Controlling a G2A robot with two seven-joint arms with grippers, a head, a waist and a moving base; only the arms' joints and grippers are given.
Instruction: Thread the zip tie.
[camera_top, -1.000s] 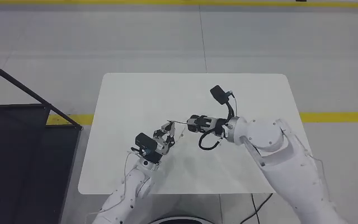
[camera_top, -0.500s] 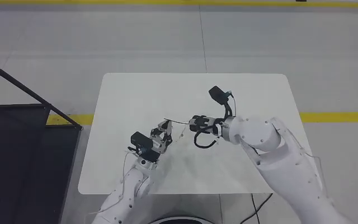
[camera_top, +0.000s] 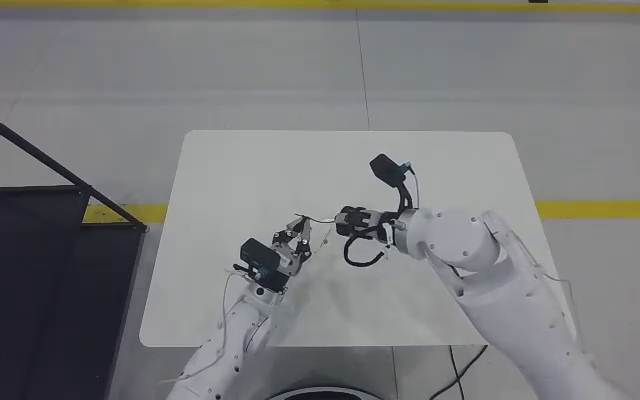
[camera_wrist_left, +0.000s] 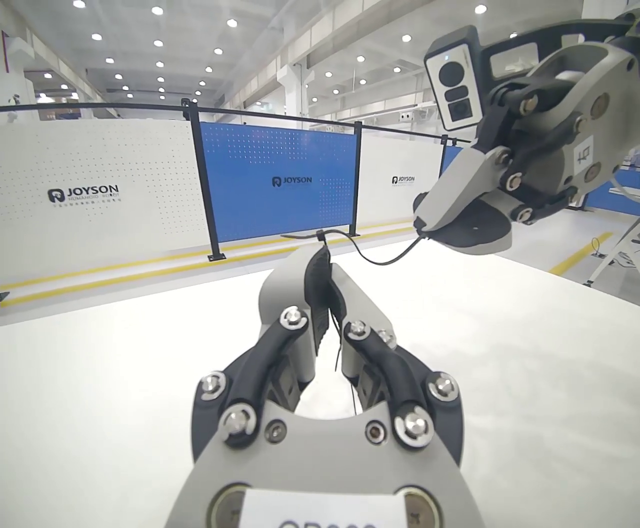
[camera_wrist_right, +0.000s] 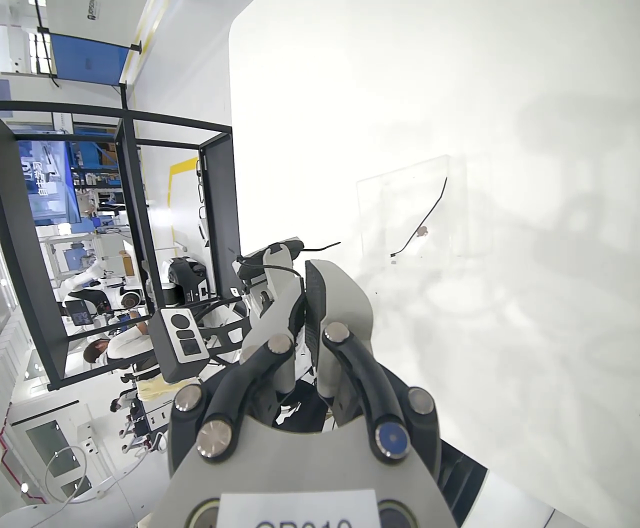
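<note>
Left gripper (camera_wrist_left: 320, 267): fingers pressed together on the zip tie (camera_wrist_left: 320, 235), the tie's head just above the fingertips, the strap hanging down between the fingers. A short end pokes out sideways past the head.

Right gripper (camera_wrist_left: 431, 233): fingers closed, pinching another tie, its tip through the head of the first. The tie sags in a shallow curve between the two grippers (neither end touches the surface).

Both are held above the middle of the desk (camera_top: 450, 165), the left one nearer the front edge.

A third tie (camera_wrist_right: 426, 218) lies flat on a clear sheet (camera_wrist_right: 385, 210) on the desk.

Desk: white, rounded corners. Room: grey floor (camera_top: 250, 70), yellow line (camera_top: 590, 208), black rail (camera_top: 70, 176) off the left edge, blue and white fence panels (camera_wrist_left: 275, 185), ceiling lights.
</note>
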